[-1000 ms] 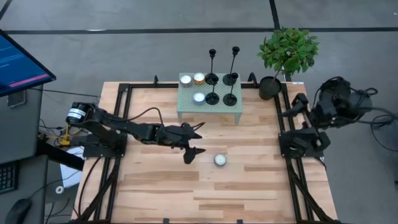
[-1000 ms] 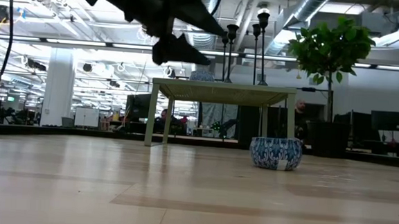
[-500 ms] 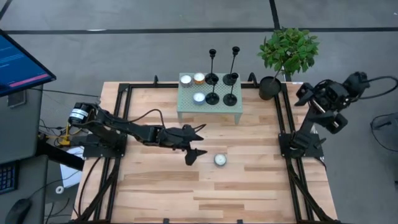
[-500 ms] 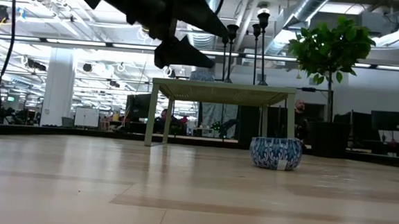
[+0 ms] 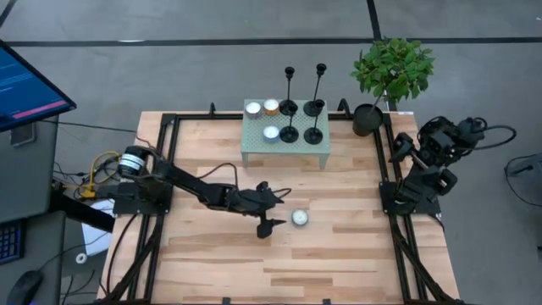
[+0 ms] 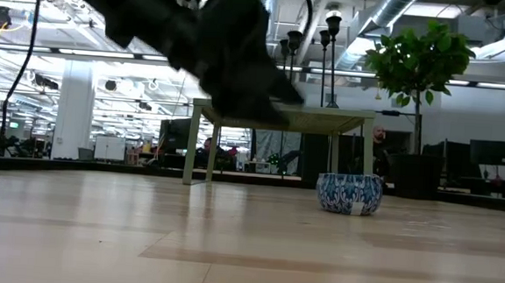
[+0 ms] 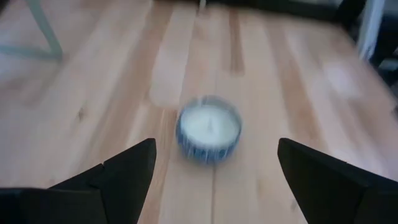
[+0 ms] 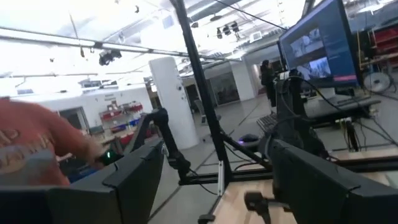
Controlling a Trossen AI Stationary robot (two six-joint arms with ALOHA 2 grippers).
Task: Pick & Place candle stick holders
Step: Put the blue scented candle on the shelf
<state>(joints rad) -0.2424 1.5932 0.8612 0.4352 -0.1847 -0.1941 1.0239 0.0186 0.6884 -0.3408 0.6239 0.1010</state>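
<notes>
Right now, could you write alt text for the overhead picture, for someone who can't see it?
The left arm reaches across a wooden table, its open fingers beside a small candle. Behind stands a green stand holding candlesticks; the right arm is folded at the table's edge.

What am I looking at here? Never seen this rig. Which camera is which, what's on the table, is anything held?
Two dark robot arms work at a pale wooden table. One picture looks straight down, one sits at table-top height, and one camera rides on each wrist.

On the table stands a small pale green stand carrying four black metal candlestick holders and three small candles. A potted green plant sits at the far right corner. A blue-and-white patterned candle pot rests alone on the wood.

The left gripper hangs beside that pot with its jaws open; its wrist view shows the pot ahead between the fingers. The right gripper is raised at the table's right edge, jaws open. Nothing is held.
</notes>
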